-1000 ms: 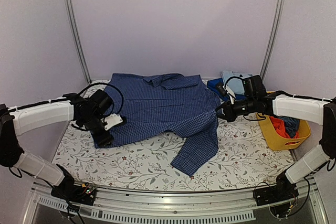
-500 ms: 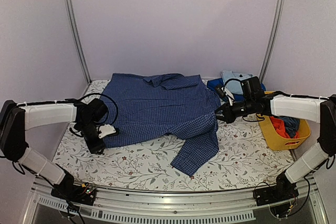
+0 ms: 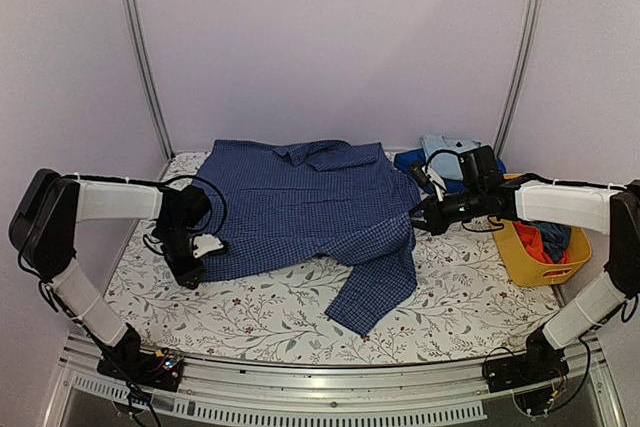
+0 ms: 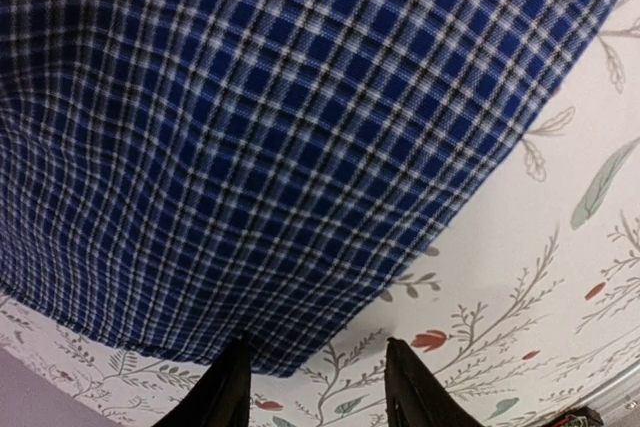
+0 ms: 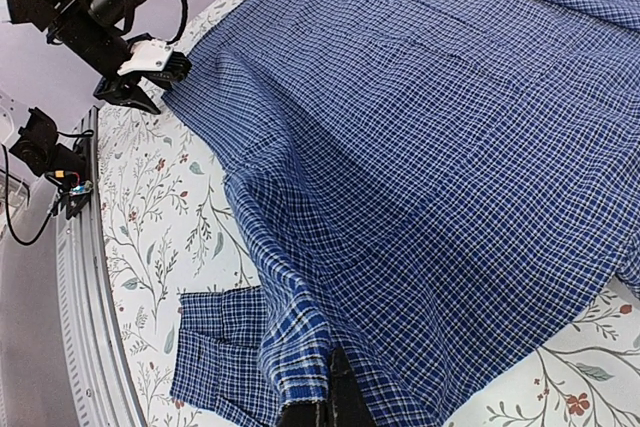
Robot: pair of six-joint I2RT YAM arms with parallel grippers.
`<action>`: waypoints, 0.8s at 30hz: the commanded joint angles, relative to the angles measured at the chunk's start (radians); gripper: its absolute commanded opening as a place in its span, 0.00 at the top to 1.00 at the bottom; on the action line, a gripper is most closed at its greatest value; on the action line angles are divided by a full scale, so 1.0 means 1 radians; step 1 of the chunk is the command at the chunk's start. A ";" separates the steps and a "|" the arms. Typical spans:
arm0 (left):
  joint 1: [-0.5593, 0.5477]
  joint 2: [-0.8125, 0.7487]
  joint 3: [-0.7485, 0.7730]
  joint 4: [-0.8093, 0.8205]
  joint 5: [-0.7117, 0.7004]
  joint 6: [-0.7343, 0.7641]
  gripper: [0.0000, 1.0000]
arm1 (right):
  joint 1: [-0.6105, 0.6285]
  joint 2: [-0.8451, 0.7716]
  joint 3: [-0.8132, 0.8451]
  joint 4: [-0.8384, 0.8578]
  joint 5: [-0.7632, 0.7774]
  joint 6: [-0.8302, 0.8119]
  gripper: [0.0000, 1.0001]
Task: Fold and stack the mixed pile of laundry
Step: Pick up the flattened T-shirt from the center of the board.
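Shifted: the left gripper [image 3: 190, 269] has slid down and back along the shirt's left edge to its near corner, with its forearm drawn in closer. The right arm has hardly stirred.
Shirt: the blue checked shirt [image 3: 310, 197] lies spread flat across the middle of the floral worktop [image 3: 450, 317], collar end toward the right. One sleeve [image 3: 375, 292] trails toward the near edge.
Left jaws: parted, tips down near the worktop, straddling the hem corner [image 4: 280, 347]. As far as I can see, nothing is pinched yet.
Right jaws: the right gripper [image 3: 422, 217] is clenched on the shirt's right side, with cloth bunched between the jaws.
Bearing: the shirt spans wider left to right than back to front, stretched between the two grippers. Its corner sits just inside the left jaws, so I'd judge that closing on it comes next.
Rest of the pile: a pale blue garment [image 3: 448, 147] and a dark navy piece [image 3: 408, 161] lie behind the right gripper. A red-orange cloth [image 3: 528, 239] sits in the yellow basket [image 3: 525, 272] at the right edge.
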 commanded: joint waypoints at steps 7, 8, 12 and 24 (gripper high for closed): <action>0.015 0.029 -0.046 0.049 0.054 0.013 0.72 | 0.004 0.025 0.024 0.039 -0.023 -0.015 1.00; 0.015 0.032 -0.044 0.051 0.059 0.014 0.76 | 0.004 0.024 0.025 0.037 -0.023 -0.016 1.00; 0.015 0.025 -0.021 0.025 0.059 0.019 1.00 | 0.004 0.016 0.024 0.028 -0.017 -0.014 1.00; -0.144 -0.010 0.086 -0.239 0.104 -0.133 1.00 | 0.008 -0.117 -0.036 -0.058 -0.006 0.004 1.00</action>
